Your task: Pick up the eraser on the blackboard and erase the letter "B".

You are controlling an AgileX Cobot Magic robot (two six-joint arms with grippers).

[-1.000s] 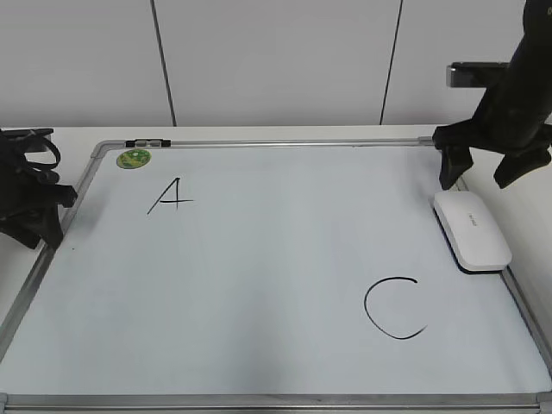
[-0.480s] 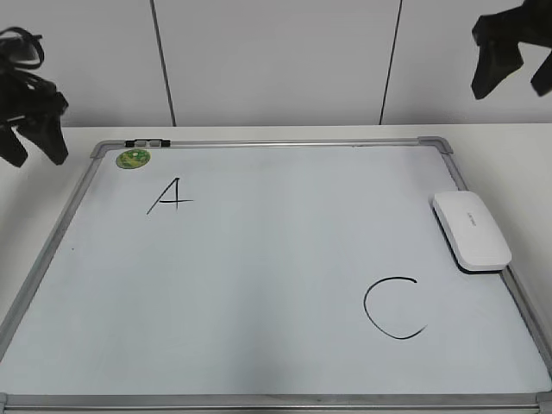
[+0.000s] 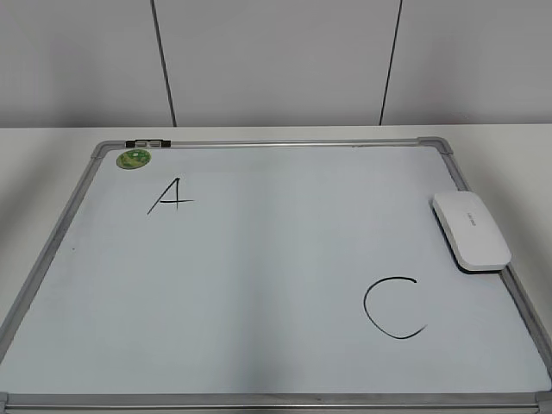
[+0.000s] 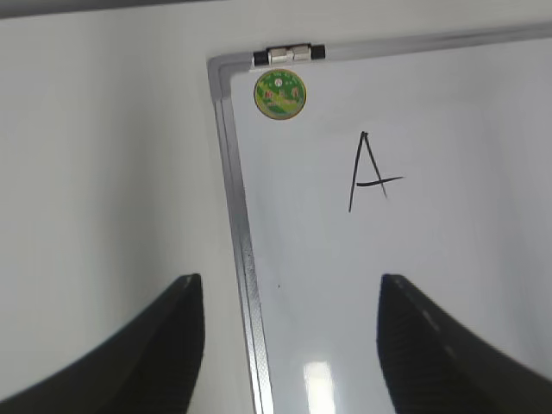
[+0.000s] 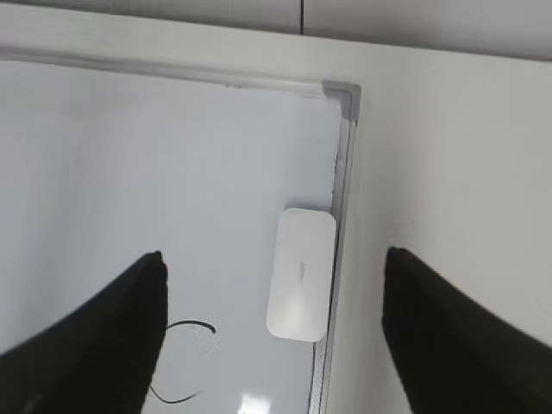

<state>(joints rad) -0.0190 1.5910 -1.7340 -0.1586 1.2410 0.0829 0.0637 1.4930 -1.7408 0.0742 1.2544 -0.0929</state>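
Since the eraser [image 3: 471, 230] at the blackboard's [image 3: 259, 402] 3 o'clock edge looks light, rigid and smooth, pinch its long sides; both pincers, left [image 4: 289, 345] and right [image 5: 272, 332], gape apart.

Only the fingers of each arm show, the left gripper's [image 4: 285, 345] and the right gripper's [image 5: 272, 336] alike: broad, matte black, smooth-surfaced blades with rounded, curving outlines that taper upward from wide bases, bearing no visible cables, screws or markings.

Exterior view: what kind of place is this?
Likely an office or lab bench: a whiteboard with marker letters lies flat on a white table, eraser on it, grey panelled wall behind.
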